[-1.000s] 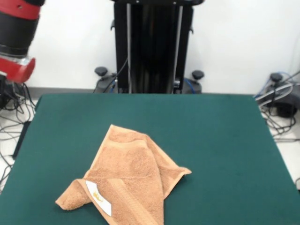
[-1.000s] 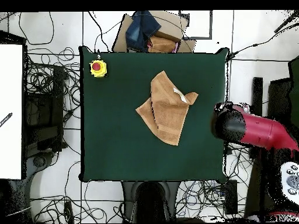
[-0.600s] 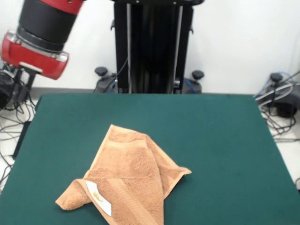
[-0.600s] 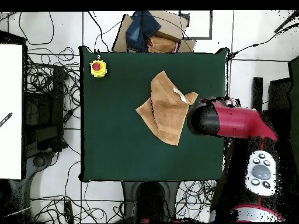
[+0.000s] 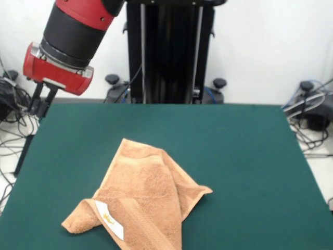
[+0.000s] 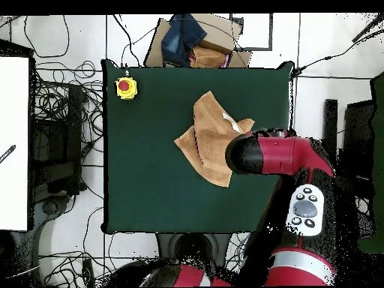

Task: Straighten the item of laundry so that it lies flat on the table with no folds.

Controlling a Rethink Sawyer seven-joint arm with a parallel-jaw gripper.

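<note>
Towel lies crumpled toward the near side of the bench, with the arm high off to the far left of it.

In the front view we see the towel (image 5: 140,200) folded over itself, its long axis running from a far peak down to the near edge, one corner jutting right and the white label (image 5: 109,219) on the near-left fold. The gripper (image 5: 40,101) hangs above the bench (image 5: 250,156) at its far-left corner, well apart from the cloth; the jaws are together. We judge the coming move runs down and toward the near side, toward the towel's nearest edge. From overhead the arm's wrist (image 6: 247,152) hangs beside the towel's edge.
</note>
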